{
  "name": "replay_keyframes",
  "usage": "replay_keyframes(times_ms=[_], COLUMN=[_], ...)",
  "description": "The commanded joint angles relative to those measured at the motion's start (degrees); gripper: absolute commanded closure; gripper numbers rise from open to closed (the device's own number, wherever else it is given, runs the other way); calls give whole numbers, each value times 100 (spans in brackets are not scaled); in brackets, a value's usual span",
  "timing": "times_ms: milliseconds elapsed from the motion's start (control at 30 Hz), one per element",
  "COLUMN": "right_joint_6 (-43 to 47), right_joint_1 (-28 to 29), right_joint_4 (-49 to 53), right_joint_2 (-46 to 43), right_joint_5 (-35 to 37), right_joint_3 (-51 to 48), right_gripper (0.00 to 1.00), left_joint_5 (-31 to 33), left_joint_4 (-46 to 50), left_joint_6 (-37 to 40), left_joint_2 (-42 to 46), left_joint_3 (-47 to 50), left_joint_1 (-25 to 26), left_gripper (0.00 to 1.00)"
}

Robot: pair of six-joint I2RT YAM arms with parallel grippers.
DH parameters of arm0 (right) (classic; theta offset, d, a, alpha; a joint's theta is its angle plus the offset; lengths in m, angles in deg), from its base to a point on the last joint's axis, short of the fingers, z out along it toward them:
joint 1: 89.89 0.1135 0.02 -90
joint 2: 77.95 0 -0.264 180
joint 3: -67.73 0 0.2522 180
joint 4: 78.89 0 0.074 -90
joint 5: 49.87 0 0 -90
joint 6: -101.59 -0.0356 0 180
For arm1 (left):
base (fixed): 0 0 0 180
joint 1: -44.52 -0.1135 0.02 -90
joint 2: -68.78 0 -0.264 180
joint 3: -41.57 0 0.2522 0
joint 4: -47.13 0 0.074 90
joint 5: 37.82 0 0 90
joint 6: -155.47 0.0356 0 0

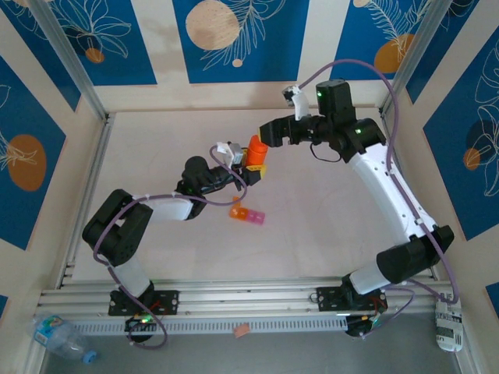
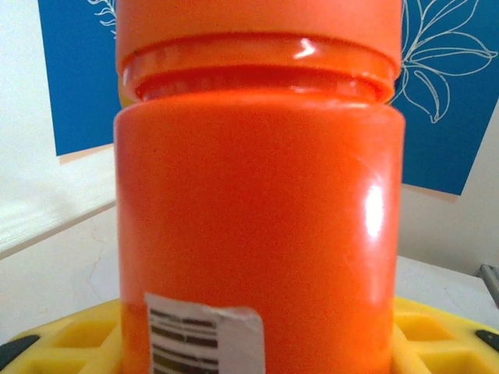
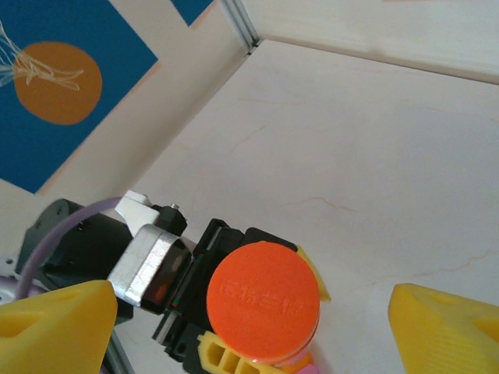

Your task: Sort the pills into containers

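The orange pill bottle (image 1: 257, 148) is being gripped upright in the left hand (image 1: 255, 168), likely so that its cap (image 3: 263, 302) is being steadied for removal, while the strip of containers (image 1: 248, 214) is being left on the surface (image 1: 312, 210) near it. The right hand (image 3: 249, 327) is being held wide open over the cap, apparently for grasping it.

Left gripper (image 1: 255, 166) jaws clamped, arm outstretched; right gripper (image 1: 274, 131) jaws spread wide.

Orange bottle (image 2: 257, 234) — cap and base cropped; containers (image 1: 248, 215) — contents too small to tell.
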Motion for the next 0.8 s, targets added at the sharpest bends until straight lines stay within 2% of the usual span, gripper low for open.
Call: replay_keyframes(times_ms=[0, 333, 633, 767], right_joint_6=[697, 776, 685, 623], right_joint_1=[47, 298, 351, 351], right_joint_4=[608, 749, 690, 665], right_joint_2=[260, 560, 607, 602], right_joint_5=[-197, -217, -190, -143], right_joint_3=[254, 368, 306, 306], right_gripper=[10, 12, 21, 33], left_joint_5=[-248, -311, -329, -328], left_joint_4=[-310, -303, -304, -326], left_joint_6=[-143, -203, -203, -211], left_joint_2=[73, 48, 73, 65], left_joint_3=[-210, -225, -211, -208], left_joint_1=[-1, -7, -4, -4], left_gripper=[100, 100, 100, 100])
